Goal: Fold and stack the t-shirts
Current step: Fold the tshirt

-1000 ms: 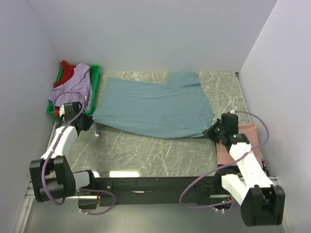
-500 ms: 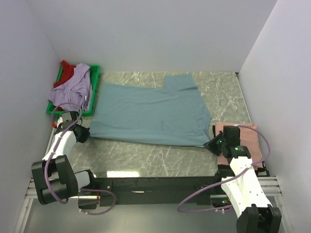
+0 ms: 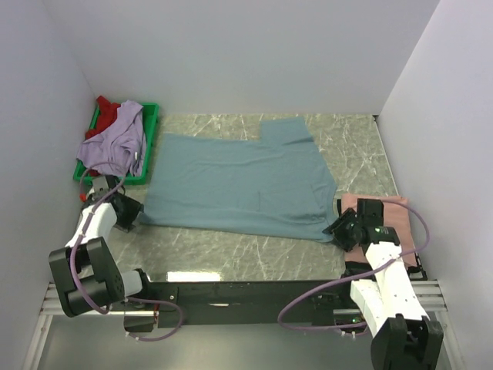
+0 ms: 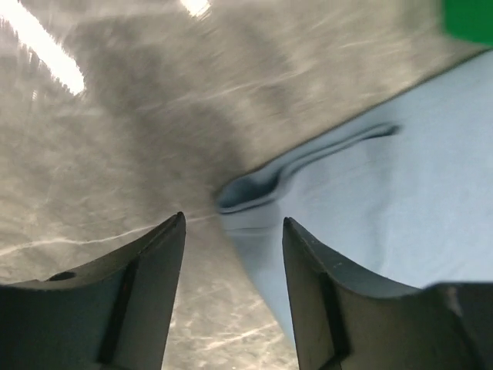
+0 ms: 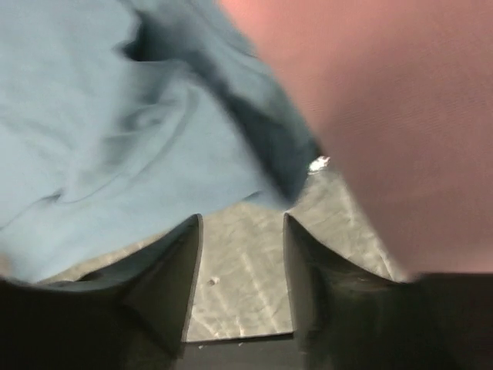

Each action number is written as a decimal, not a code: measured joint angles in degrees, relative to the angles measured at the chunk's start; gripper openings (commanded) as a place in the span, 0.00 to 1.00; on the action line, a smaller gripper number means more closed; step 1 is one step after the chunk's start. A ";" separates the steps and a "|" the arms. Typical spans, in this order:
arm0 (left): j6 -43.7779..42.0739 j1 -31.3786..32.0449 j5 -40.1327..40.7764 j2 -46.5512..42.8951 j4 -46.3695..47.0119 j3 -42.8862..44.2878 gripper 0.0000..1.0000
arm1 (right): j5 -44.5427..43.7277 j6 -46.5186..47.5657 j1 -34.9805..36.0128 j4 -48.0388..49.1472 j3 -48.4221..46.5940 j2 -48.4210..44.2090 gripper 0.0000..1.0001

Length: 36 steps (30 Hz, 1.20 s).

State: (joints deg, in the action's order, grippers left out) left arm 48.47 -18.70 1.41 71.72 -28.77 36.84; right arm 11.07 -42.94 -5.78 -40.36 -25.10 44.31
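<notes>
Release just now on both sides: left jaws and right jaws sprung apart, clamping nothing. Grey-blue t-shirt (image 3: 239, 181) spread flat on bench (image 3: 231, 250), near corners lying just ahead of both jaws. Ready for folding, looks like.

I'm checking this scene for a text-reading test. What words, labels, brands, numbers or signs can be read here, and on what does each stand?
None: no view shows any readable text.
Grey-blue t-shirt: plain, no print or tag showing.
Salmon pink t-shirt: plain.
Lavender t-shirt and red t-shirt: plain where visible.
Green tray: no marking can be made out.
</notes>
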 measured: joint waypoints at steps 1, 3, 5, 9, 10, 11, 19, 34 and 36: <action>-0.15 -0.04 0.00 -0.02 -0.33 0.81 0.58 | -0.09 0.28 0.02 -1.07 -1.29 -0.57 0.61; -1.22 -0.02 0.00 -0.33 -1.14 4.00 0.57 | -0.83 0.98 0.28 -2.05 -4.59 -1.25 0.61; -1.53 0.37 0.15 -0.39 -1.64 7.78 0.56 | -1.88 1.53 1.49 -1.70 -9.18 -0.26 0.61; -1.79 4.17 2.67 -0.26 -0.83 13.81 0.55 | -6.62 2.43 8.92 1.11 -18.18 7.89 0.61; -1.81 5.60 3.23 0.04 -0.70 14.91 0.55 | -7.52 2.78 10.93 2.38 -20.31 10.95 0.61; -1.81 7.13 3.65 0.76 -0.90 16.20 0.55 | -8.24 3.26 12.31 3.72 -22.47 14.78 0.61; -0.11 15.30 8.94 14.03 -1.14 23.19 0.44 | -10.64 6.82 13.42 10.49 -31.93 37.55 0.59; 7.26 18.43 14.16 28.68 -2.93 25.09 0.27 | -11.58 9.07 14.23 14.75 -32.09 44.87 0.58; 8.02 18.43 14.53 28.65 -3.02 25.33 0.23 | -11.63 9.44 14.23 15.17 -32.09 44.87 0.58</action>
State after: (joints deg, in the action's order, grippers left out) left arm 56.49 -0.27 15.94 100.38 -31.79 62.17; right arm -0.56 -33.50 8.45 -25.19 -57.19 89.19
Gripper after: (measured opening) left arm 0.260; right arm 0.584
